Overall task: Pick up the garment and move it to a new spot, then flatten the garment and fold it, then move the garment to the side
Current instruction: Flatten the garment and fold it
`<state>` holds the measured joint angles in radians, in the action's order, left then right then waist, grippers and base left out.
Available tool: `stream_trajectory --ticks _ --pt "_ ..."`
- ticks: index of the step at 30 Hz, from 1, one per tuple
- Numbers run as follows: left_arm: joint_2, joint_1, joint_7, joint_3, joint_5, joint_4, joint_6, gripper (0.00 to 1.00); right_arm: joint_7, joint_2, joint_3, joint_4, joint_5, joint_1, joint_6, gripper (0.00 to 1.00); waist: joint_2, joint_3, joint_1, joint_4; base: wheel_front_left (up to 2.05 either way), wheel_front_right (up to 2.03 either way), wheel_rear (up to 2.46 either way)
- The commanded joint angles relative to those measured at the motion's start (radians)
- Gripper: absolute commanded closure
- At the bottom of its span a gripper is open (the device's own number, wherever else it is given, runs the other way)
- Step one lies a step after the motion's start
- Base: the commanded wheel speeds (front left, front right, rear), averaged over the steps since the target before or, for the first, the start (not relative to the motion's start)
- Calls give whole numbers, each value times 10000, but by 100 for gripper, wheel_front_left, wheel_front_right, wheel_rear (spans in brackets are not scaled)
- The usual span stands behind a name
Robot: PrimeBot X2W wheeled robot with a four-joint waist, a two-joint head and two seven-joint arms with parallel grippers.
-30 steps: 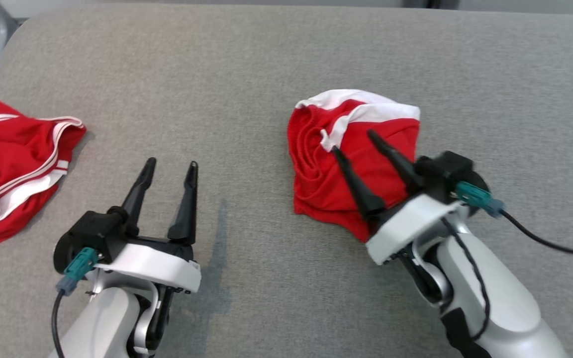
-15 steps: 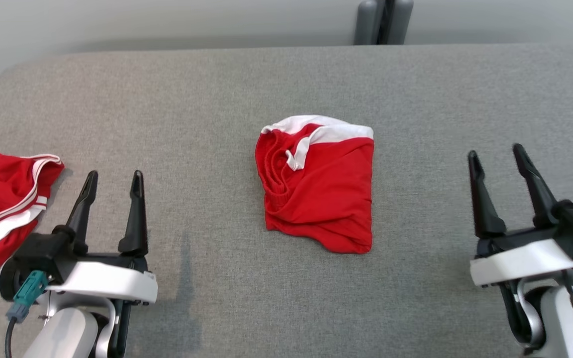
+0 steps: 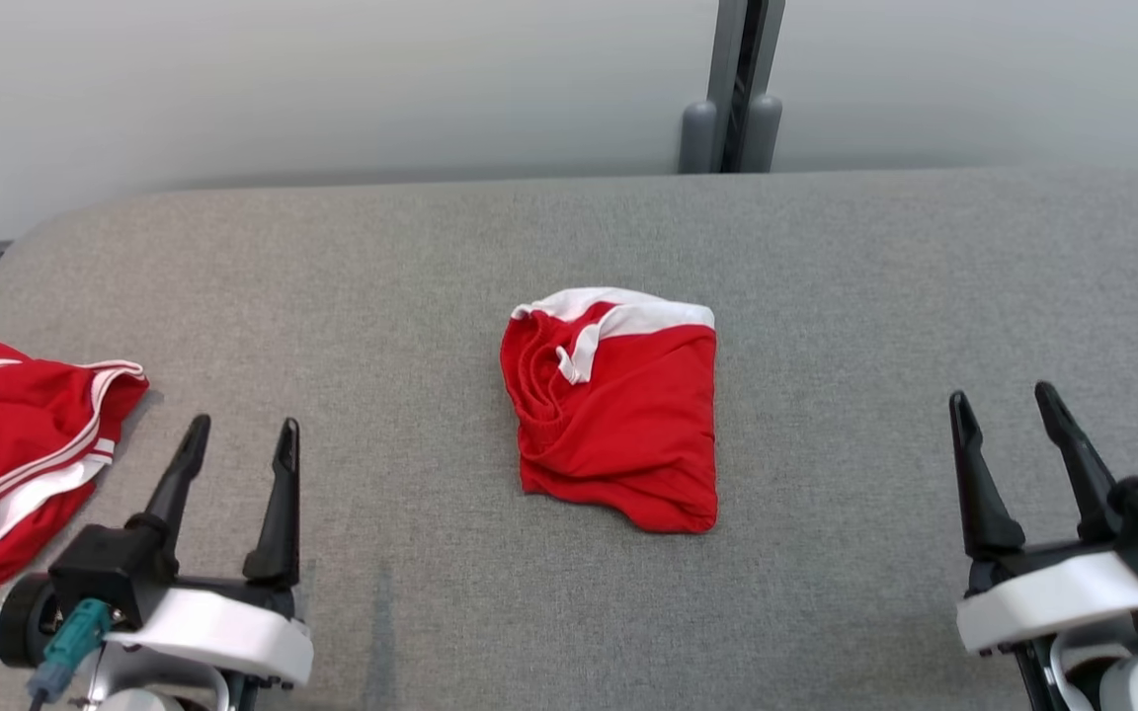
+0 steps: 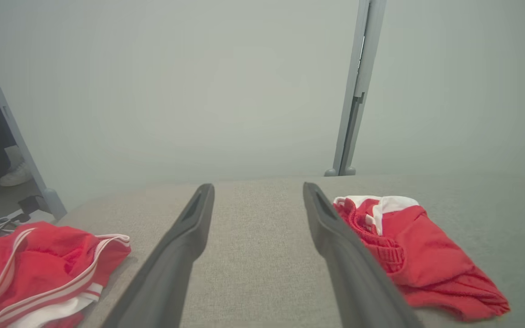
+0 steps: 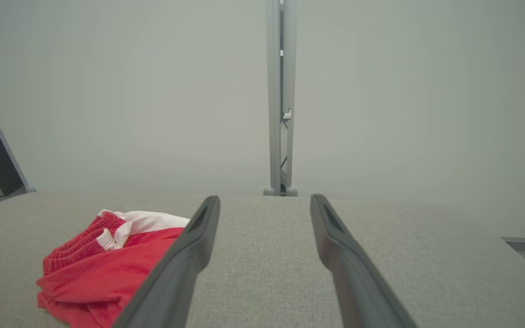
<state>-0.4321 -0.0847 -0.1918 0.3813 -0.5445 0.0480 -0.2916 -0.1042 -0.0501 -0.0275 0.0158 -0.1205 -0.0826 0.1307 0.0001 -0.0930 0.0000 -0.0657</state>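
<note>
A folded red garment (image 3: pixel 618 415) with a white band lies mid-table on the grey cloth surface (image 3: pixel 411 296). It also lies right of the fingers in the left wrist view (image 4: pixel 417 255) and left of them in the right wrist view (image 5: pixel 103 269). My left gripper (image 3: pixel 241 436) stands open at the lower left, well apart from it, nothing between its fingers (image 4: pixel 176 255). At the lower right my right gripper (image 3: pixel 1002 403) is open too, empty, clear of the garment; its fingers (image 5: pixel 349 269) point over bare cloth.
A second red garment (image 3: pixel 16 454) with white stripes lies crumpled at the table's left edge, close to my left gripper; it shows too in the left wrist view (image 4: pixel 39 269). A grey upright post (image 3: pixel 732 89) stands behind the table's far edge against a pale wall.
My right gripper has come off the folded garment and drawn back to the lower right, open. The head camera has tilted up and back, so the whole scene has shifted down.
</note>
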Motion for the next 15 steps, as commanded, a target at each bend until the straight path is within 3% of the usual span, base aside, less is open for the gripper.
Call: stream_trajectory --ticks 1,15 --pt "-84 160 65 26 85 79 -67 0 56 -32 -62 -81 -18 197 -1 0 -1 204 0 -12 0 0 0" --pt "-324 1126 640 263 20 743 -462 0 593 -29 -286 -682 -236 1529 -1 0 -1 1131 0 -40 0 0 0"
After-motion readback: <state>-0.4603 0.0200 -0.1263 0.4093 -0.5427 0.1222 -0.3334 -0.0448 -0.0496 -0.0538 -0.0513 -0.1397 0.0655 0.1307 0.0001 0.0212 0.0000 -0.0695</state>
